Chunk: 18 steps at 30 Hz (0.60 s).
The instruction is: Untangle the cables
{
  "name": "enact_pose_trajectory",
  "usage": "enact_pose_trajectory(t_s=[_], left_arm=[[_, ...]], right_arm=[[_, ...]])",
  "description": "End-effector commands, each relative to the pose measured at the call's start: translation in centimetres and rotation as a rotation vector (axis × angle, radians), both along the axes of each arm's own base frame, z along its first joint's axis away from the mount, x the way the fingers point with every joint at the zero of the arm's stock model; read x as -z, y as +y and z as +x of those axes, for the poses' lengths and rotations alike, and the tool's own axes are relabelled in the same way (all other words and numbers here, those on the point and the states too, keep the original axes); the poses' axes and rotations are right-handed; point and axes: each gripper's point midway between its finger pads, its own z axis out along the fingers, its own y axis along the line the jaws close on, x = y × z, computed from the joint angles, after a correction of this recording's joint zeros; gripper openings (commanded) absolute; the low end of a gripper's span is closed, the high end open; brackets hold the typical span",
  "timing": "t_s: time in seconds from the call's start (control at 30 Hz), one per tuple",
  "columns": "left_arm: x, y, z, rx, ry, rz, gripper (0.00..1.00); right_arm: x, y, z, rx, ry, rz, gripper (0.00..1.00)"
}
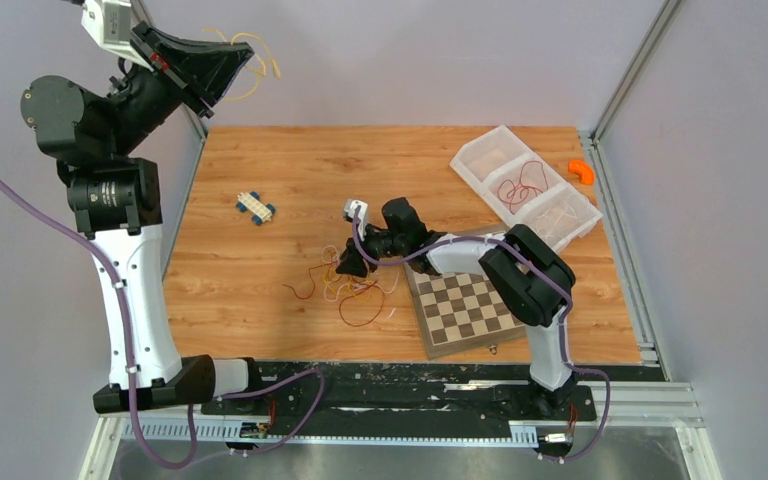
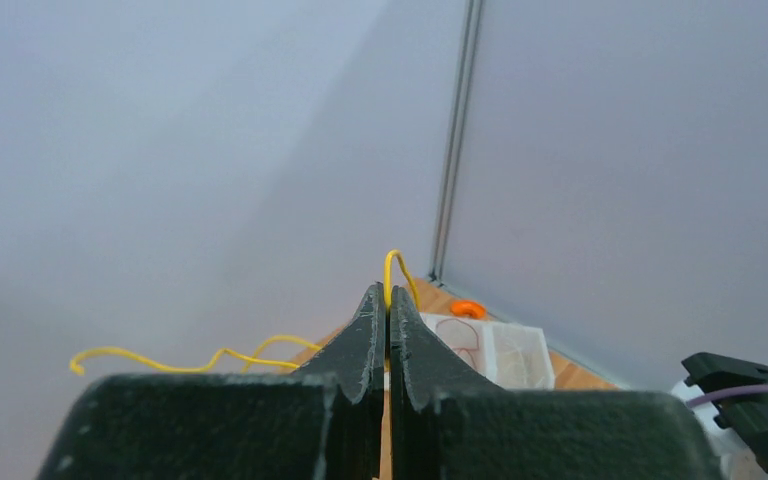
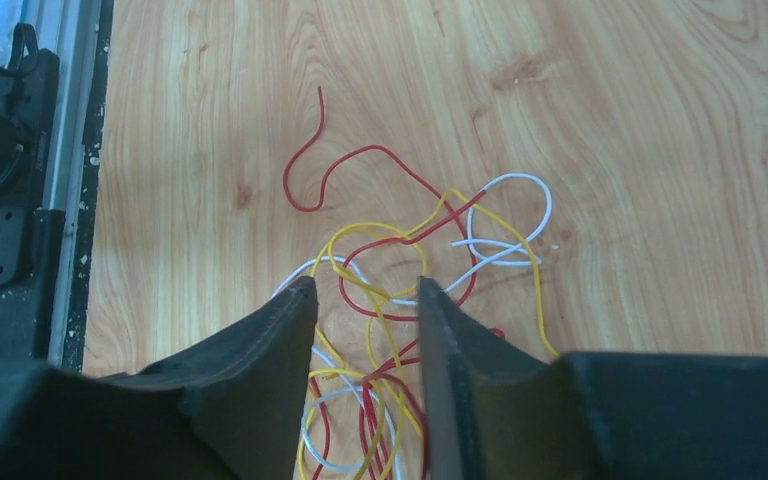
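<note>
Yellow cable pinched in closed left jaws | right jaws parted over tangled cables

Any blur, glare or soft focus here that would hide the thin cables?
Top external: evenly lit, no glare, but the tangled cables look tiny. Left wrist: yellow cable sharp against a hazy, featureless wall. Right wrist: cables crisp on the wood, fingers dark.

Tangled cables beside chessboard

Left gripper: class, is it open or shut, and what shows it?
Shut: the left gripper shows fingers meeting without a gap in its wrist view, pinching a yellow cable that loops out.
</note>
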Motion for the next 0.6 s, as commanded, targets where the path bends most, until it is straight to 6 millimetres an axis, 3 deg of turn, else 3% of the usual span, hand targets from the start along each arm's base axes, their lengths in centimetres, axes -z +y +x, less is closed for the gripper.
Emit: enact_pose_trajectory(t_s=[0.0, 0.1, 0.33, 0.37, 0.47, 0.57], left_arm=[[-2.9, 0.7, -0.5, -0.054, -0.116, 0.024, 0.0], [-0.9, 0.4, 0.3, -0.017, -0.042, 0.018, 0.0], [5.0, -0.4, 1.2, 0.077, 0.125, 0.01, 0.0], [6.3, -0.5, 1.7, 0.095, 0.18, -0.012, 0.0], [7.5, -1.2, 1.6, 0.149, 0.217, -0.037, 0.0], [9.5, -2.3, 1.8, 0.21, 0.293, -0.033, 0.0]], right_arm=[[-3.0, 0.1, -0.8, -0.072, -0.041, 0.021, 0.49], [-7.9, -0.6, 0.2, -0.067, -0.062, 0.065, 0.66], [-22.9, -3.4, 2.1, -0.039, -0.215, 0.198, 0.95], [-24.6, -3.8, 1.9, -0.035, -0.236, 0.21, 0.97], [-29.4, -4.9, 0.7, -0.035, -0.321, 0.256, 1.0], [-32.2, -5.7, -0.7, -0.06, -0.375, 0.295, 1.0]])
